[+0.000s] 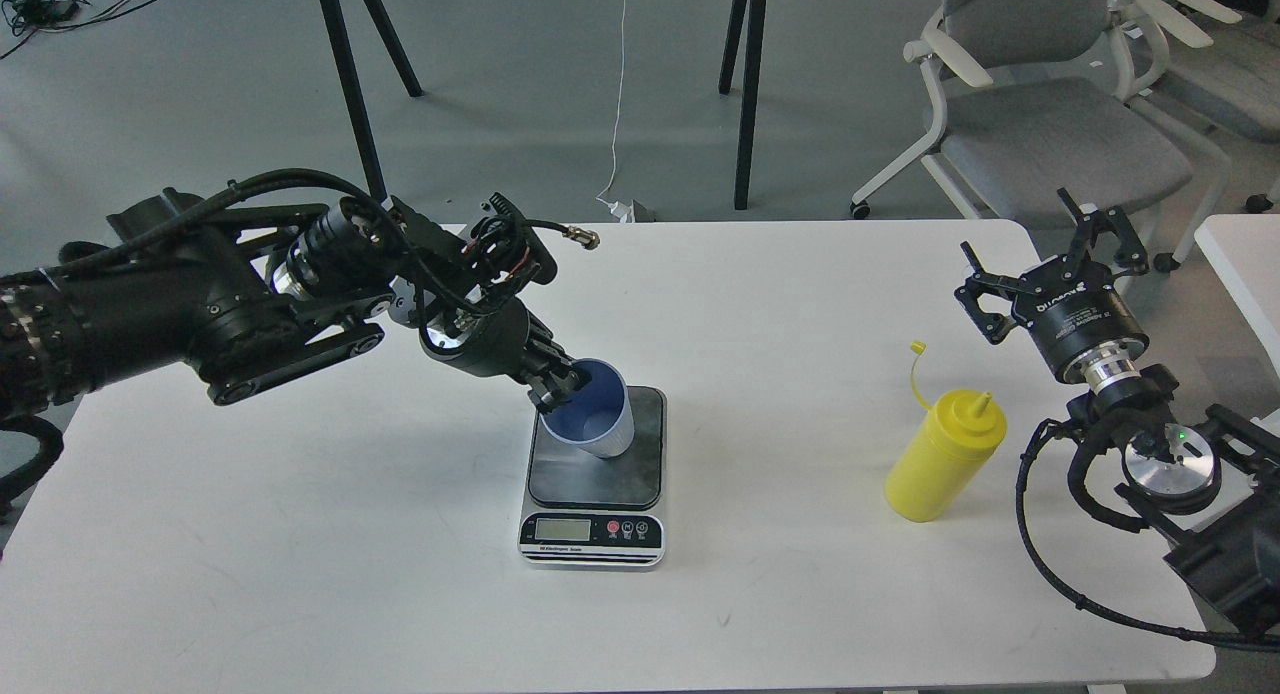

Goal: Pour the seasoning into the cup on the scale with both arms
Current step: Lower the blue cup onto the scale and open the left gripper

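Now our left gripper [562, 386] jaws pinch blue cup [597, 424] rim, cup on kitchen scale [596, 474] plate, tilted, to seat it for weighing. Right gripper [1050, 264] jaws spread, empty, near yellow squeeze bottle [944, 456] upright on table [300, 534], unpoured.

Bright, even overhead light; soft shadows, sharp focus throughout.

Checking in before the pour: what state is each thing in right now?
cup: on the scale plate, mouth up, gripped at its rim.
scale: flat on the table, display unreadable.
seasoning bottle: upright on the table, cap off the nozzle, untouched.
left gripper: shut on the cup rim.
right gripper: open, empty, beyond the bottle.
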